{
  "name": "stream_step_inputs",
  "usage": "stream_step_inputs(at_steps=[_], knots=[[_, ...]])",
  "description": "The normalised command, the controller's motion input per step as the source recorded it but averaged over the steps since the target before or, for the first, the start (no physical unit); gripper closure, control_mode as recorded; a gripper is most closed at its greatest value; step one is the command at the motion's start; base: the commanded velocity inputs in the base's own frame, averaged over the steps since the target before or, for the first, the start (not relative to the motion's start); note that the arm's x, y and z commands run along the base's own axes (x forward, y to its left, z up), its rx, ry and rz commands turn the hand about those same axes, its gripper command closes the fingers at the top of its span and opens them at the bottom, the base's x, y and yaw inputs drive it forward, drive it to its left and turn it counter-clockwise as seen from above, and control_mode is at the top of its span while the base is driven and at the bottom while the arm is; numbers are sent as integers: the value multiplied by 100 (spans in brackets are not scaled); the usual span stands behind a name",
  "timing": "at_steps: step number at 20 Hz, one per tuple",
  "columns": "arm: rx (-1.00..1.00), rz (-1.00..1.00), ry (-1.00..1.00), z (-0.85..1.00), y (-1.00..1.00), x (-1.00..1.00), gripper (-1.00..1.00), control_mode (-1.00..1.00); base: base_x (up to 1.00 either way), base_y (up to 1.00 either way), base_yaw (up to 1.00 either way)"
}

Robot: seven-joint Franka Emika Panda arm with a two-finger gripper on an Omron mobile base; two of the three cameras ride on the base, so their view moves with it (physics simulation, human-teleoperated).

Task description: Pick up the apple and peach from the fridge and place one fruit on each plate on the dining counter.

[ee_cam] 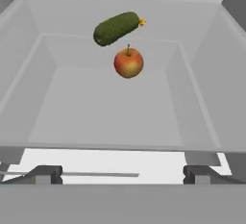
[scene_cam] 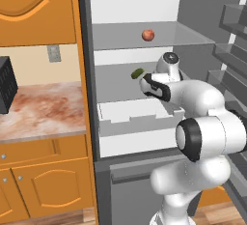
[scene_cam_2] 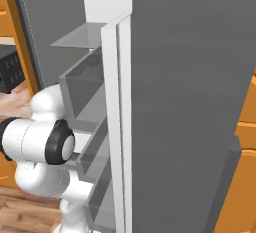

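Note:
The fridge [scene_cam: 96, 122] stands open, and my arm reaches in over its middle glass shelf. In the hand view a red-yellow apple [ee_cam: 128, 62] with a stem rests on that shelf, straight ahead and well beyond my gripper [ee_cam: 122, 174]. The gripper is open, with its fingertips [ee_cam: 45, 172] far apart and nothing between them. A reddish peach [scene_cam: 148, 35] sits alone on the shelf above, higher than my hand. In the left base view my hand hides the apple. The plates and the dining counter are out of view.
A green cucumber [ee_cam: 117, 28] lies just behind the apple, also seen as cucumber [scene_cam: 137, 73]. A white drawer [scene_cam: 135, 115] juts out below the shelf. The open fridge door [scene_cam_2: 175, 102] with its racks stands close on the right. A marbled counter [scene_cam: 43, 108] lies left.

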Motion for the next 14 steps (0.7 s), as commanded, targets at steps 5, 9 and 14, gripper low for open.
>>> stream_step_inputs(at_steps=[5,9,14], knots=[[0,0,-1,-28,0,32,-100,-100,0,0,0],[0,0,0,-26,-6,35,-100,-100,0,0,0],[0,0,0,-17,-9,42,-100,-100,0,0,0]])
